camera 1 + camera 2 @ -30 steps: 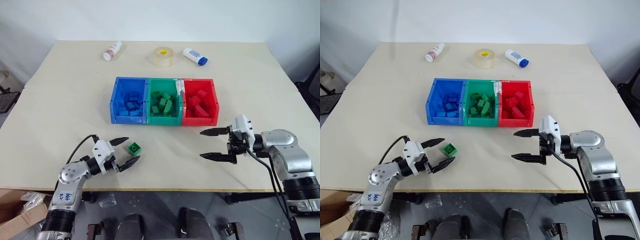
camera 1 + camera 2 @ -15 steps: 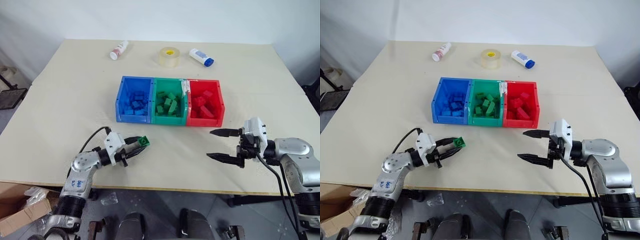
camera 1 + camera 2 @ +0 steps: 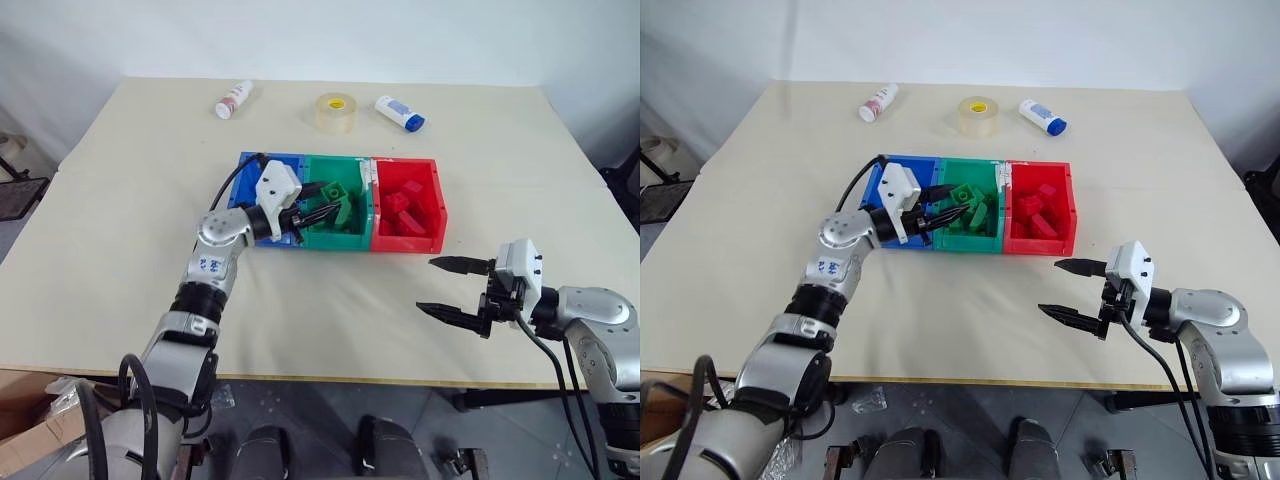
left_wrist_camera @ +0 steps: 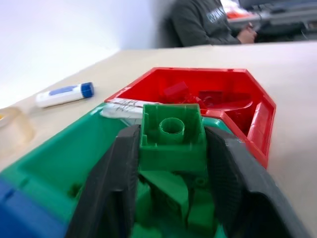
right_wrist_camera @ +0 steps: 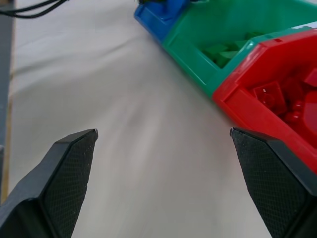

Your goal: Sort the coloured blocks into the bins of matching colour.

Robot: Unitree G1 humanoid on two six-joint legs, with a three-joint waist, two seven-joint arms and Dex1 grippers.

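Beige table (image 3: 120, 200) before a plain white wall (image 3: 300, 35).

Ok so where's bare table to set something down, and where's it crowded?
Bare table lies left of the blue bin, also between the bins and the front edge. Crowded: the green bin, where the left pincer holds a green block, and the back row by the tape roll.
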